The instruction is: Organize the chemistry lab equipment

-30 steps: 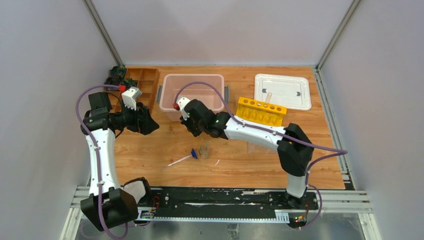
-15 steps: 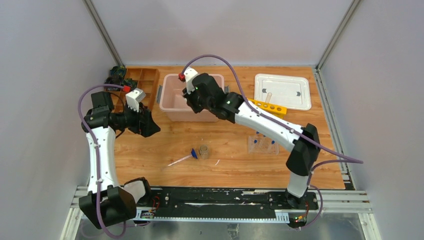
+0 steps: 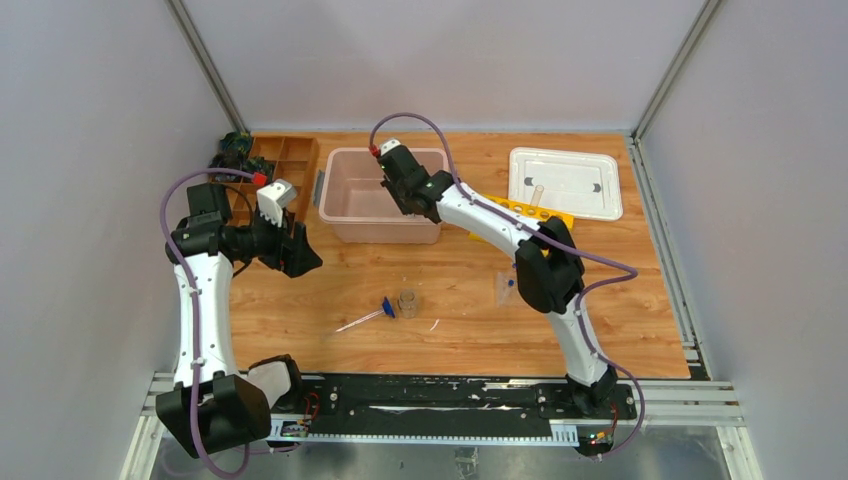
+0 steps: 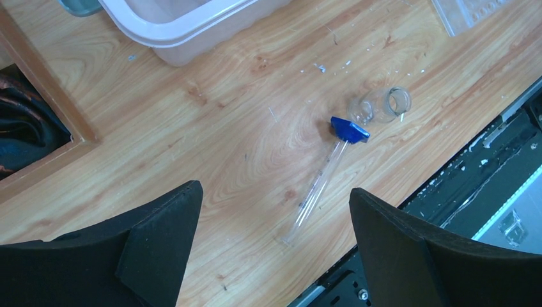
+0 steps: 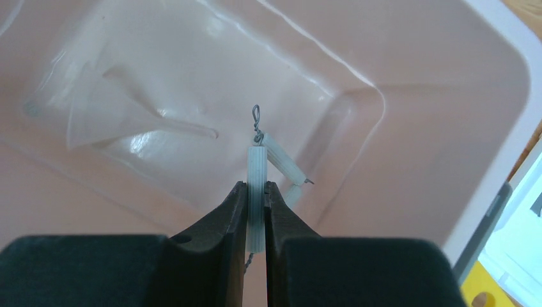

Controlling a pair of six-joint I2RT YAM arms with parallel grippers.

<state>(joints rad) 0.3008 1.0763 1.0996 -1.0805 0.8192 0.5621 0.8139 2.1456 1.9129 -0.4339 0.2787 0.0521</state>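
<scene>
My right gripper point(image 5: 255, 187) is shut on one ribbed bar of the pale triangle point(image 5: 257, 167), holding it over the inside of the pink bin point(image 5: 505, 83). The triangle's other bars and twisted wire ends hang ahead of the jaws. A clear funnel point(image 5: 96, 109) lies on the bin floor. In the top view the right gripper point(image 3: 405, 195) is over the bin point(image 3: 345, 228). My left gripper point(image 4: 275, 198) stands open and empty above the table, with the clear glass tube point(image 4: 323, 182) and its blue end below it. The tiny beaker point(image 4: 381, 105) stands upright beside the tube.
A yellow holed rack point(image 3: 555, 215) and a clear vial tray point(image 3: 505, 288) sit partly behind the right arm. A white lid point(image 3: 565, 183) is at the back right. The brown wooden compartment tray point(image 3: 285, 165) sits at the back left, beside the left gripper point(image 3: 300, 255).
The right arm has swung from in front of the bin up and over it, carrying the pale triangle. The left gripper has barely shifted and stays open.
</scene>
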